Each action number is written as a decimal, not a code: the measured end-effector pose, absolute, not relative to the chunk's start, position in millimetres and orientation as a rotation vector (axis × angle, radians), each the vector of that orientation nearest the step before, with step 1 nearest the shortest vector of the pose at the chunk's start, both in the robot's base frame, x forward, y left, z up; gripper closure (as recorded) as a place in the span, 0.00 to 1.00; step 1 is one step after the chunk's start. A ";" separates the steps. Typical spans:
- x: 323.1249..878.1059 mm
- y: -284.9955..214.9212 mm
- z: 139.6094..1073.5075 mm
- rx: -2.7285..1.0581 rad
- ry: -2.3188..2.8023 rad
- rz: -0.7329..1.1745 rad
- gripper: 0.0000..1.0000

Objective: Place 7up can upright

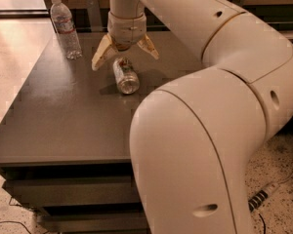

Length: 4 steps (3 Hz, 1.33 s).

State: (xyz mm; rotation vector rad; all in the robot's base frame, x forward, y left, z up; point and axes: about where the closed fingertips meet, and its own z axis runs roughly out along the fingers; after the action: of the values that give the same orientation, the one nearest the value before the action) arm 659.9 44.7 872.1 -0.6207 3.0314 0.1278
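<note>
**End effector spread wide over a 7up can lying on its side**

The 7up can (125, 75) lies on its side on the dark grey table (63, 121), in the far half of the top. Its long axis runs roughly from the far edge toward the camera, and its shiny round metal end faces the camera. The silvery body carries small label marks too faint to read.

Directly above the far end of the can hangs the end effector (125, 61), pointing down from a white wrist. Its two tan fingers (101, 56) are splayed wide apart, one on each side of the can, with the can's far end in the gap between them. They are not closed on the can. Neither fingertip touches the can or the table.

A clear plastic water bottle (66, 28) with a white cap stands upright near the far corner of the table at the left of the view, well apart from the can.

The robot's white arm (210, 145) fills the right side of the view. It rises from the foreground, bends through a large joint at the upper right and reaches back over the table to the wrist.

Beneath the table's front edge are dark shelves or drawers (68, 191). On the speckled floor (283, 155) at the lower right lies a cable (263, 195)
</note>
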 end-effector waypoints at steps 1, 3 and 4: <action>659.7 40.6 857.4 -0.633 3.042 0.122 0.00; 676.1 25.5 836.8 -0.542 3.067 0.119 0.00; 682.2 35.3 836.0 -0.580 3.059 0.102 0.00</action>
State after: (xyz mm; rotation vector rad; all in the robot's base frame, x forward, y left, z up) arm 682.2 35.3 836.0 -0.5800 3.0586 0.1022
